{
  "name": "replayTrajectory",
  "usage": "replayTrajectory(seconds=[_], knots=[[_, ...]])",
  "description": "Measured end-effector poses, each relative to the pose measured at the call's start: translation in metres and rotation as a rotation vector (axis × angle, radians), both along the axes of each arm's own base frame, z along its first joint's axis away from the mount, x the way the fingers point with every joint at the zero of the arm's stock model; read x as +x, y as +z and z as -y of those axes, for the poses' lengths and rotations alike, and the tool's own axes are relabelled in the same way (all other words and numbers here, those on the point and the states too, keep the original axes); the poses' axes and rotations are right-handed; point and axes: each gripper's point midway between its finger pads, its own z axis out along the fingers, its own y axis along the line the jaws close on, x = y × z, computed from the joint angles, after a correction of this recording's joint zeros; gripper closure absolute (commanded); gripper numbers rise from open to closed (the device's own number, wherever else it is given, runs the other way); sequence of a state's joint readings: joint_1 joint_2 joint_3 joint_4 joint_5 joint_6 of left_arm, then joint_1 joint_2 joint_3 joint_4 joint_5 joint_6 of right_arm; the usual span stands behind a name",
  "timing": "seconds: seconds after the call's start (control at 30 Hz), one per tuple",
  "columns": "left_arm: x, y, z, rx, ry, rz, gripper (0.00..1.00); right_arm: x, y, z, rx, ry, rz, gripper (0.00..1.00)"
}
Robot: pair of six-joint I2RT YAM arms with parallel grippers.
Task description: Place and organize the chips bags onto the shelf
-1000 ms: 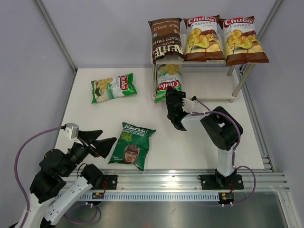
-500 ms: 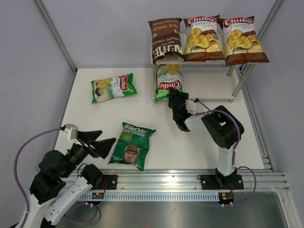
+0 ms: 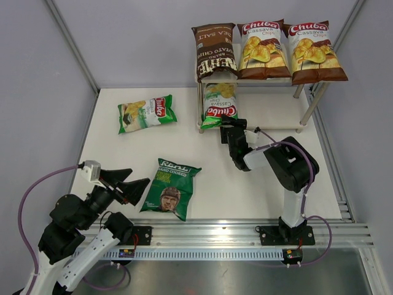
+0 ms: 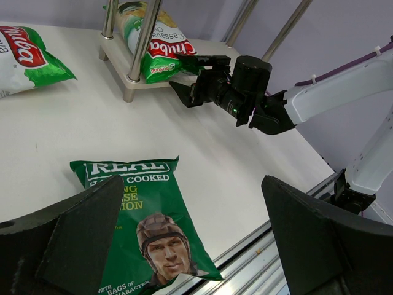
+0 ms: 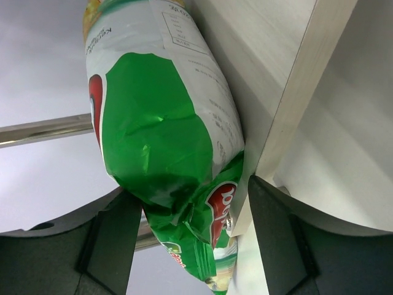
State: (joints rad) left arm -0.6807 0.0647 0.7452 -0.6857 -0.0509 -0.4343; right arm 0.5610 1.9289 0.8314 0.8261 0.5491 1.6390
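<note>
The white table (image 3: 123, 147) carries the shelf (image 3: 270, 114) at its far right corner. The shelf's top board is full: the Kettle bag (image 3: 214, 52) at the left end and two brown Chuba bags (image 3: 263, 49) (image 3: 313, 52) beside it, side by side so that the row reads as sorted. The lower board holds one green Chuba bag (image 3: 218, 104) at its left end, lying lengthwise with its near seam over the front edge. That leaves room to its right for the two bags on the table. These are the second green Chuba bag (image 3: 147, 112) toward the far left corner and the REAL bag (image 3: 171, 188) by the near edge.

The right gripper (image 3: 232, 125) sits just in front of the shelved bag, its fingers (image 5: 116, 236) apart on either side of the seam. It has probably let go, though one pad may be brushing the foil. The left gripper (image 3: 138, 178) hovers over the near left corner, jaws wide, aimed at the REAL bag as if to take it next.

A second ago the right gripper's jaws were narrower and covered the bag's near end. Now they are wider and shifted right, and the red logo shows. The left arm and the loose bags have not moved.
</note>
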Motion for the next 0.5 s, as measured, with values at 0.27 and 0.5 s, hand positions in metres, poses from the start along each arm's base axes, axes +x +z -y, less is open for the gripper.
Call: replayTrajectory(seconds=[0.27,0.5], knots=[[0.0,0.0,0.0,0.0,0.0,0.0,0.01,0.0059,-0.0014,-0.001,0.009,0.104,-0.019,0.28],[0.0,0.0,0.0,0.0,0.0,0.0,0.01,0.0065,-0.0008,-0.0036,0.015,0.142,-0.02,0.27]])
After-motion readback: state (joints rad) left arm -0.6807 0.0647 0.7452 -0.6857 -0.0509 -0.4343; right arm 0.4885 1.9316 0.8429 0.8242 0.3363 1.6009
